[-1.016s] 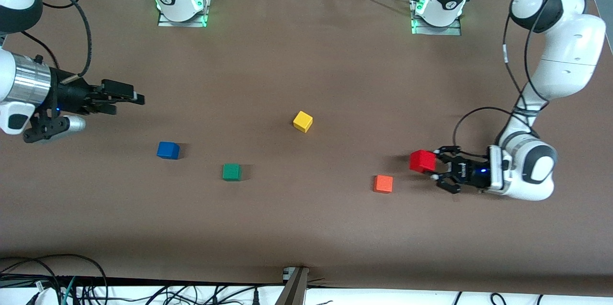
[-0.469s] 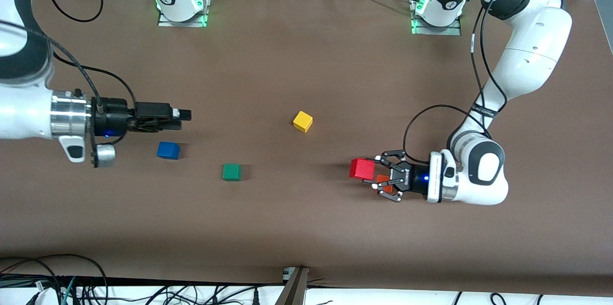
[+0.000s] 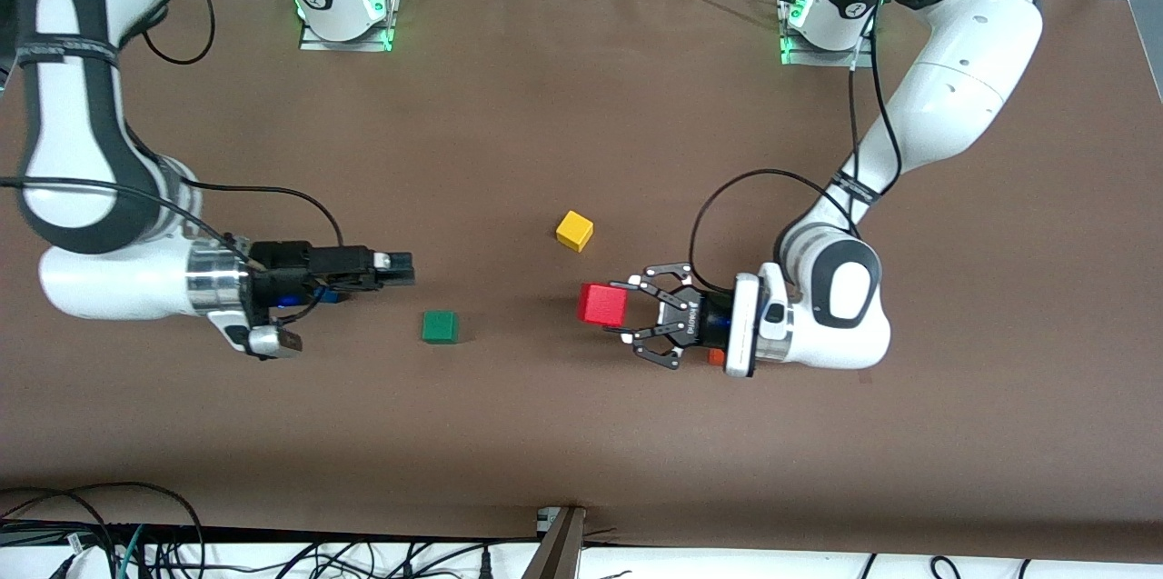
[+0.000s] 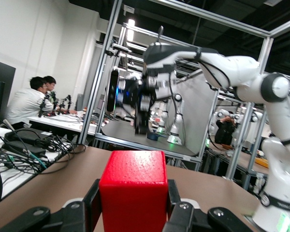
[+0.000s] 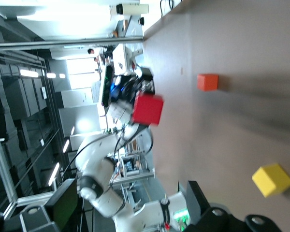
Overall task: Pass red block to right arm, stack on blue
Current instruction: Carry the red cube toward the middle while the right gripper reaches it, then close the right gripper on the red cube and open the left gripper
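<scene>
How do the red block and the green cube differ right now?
The red block is pure red; the green cube is green. The red block is held off the table in the left gripper, while the green cube rests on the table, untouched. The green cube lies toward the right arm's end of the table. Both look like same-sized cubes.

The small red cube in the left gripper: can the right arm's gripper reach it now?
Probably yes: the small red cube is held up facing the right gripper, nothing is between them.

No text, label, brand, number or sign reads clearly on the blocks, the arms, the grippers or the table.
</scene>
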You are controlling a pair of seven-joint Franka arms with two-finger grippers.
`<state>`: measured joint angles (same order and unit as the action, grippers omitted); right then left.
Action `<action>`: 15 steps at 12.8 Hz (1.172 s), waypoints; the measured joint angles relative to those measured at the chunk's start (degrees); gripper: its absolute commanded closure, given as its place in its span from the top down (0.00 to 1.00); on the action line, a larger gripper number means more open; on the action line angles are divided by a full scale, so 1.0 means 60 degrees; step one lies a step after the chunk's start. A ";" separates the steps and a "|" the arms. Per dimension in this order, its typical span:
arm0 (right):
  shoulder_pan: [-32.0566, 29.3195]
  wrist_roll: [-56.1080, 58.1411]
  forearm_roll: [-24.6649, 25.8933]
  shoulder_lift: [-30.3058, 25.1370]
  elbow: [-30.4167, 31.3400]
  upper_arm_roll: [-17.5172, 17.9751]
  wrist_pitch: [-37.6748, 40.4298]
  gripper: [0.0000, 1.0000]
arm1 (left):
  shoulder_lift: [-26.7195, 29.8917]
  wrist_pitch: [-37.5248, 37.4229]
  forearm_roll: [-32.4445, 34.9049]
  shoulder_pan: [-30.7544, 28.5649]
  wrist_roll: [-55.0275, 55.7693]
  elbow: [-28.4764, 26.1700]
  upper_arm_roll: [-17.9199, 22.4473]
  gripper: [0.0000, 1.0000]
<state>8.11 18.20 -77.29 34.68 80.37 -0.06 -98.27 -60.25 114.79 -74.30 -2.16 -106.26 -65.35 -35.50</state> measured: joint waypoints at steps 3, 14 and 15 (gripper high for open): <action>0.0883 0.0120 -0.0206 0.0031 0.0310 0.0022 -0.1284 1.00 | 0.0022 0.1696 -0.0240 0.0284 0.0093 -0.0223 -0.1063 0.00; 0.1770 -0.0151 -0.1022 -0.0002 0.0505 0.0022 -0.2742 1.00 | 0.0024 0.2094 -0.0612 0.0382 0.0202 -0.0622 -0.1372 0.00; 0.1840 -0.0301 -0.1024 -0.0002 0.0520 0.0022 -0.2883 1.00 | 0.0032 0.2166 -0.0613 0.0391 0.0182 -0.0629 -0.1378 0.00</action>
<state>19.15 16.40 -83.44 34.67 83.49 0.08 -115.57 -60.06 127.78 -77.97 0.18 -105.17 -69.12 -43.77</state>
